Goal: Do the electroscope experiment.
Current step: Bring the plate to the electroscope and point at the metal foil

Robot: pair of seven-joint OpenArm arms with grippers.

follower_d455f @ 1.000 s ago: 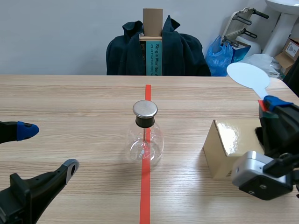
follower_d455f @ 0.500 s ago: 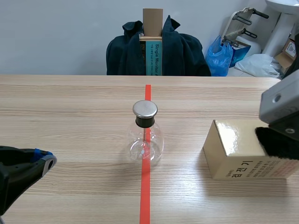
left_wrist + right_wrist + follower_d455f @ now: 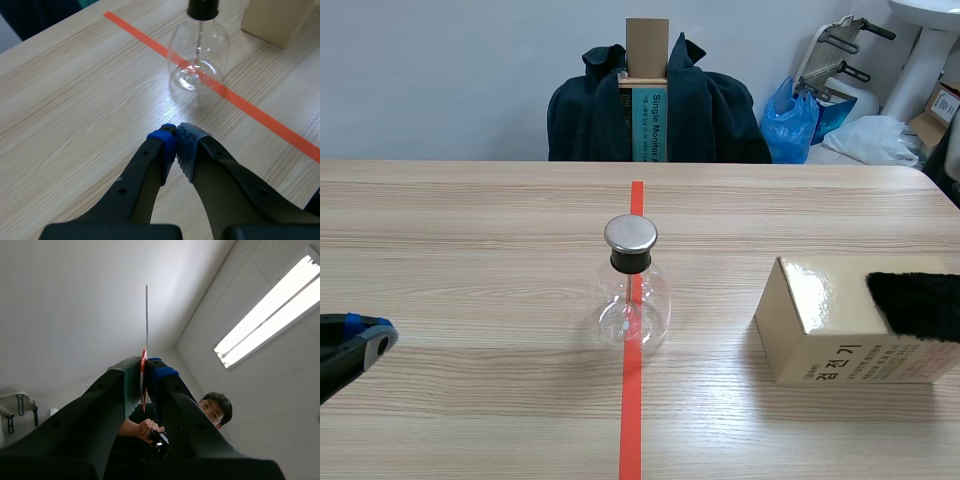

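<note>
A pale wood-grain table spreads under the left gripper; well ahead of it, past the table's far edge, a chair draped in a dark jacket stands against a plain grey-blue wall; above the right gripper, a white tiled ceiling carries a lit fluorescent tube.
</note>
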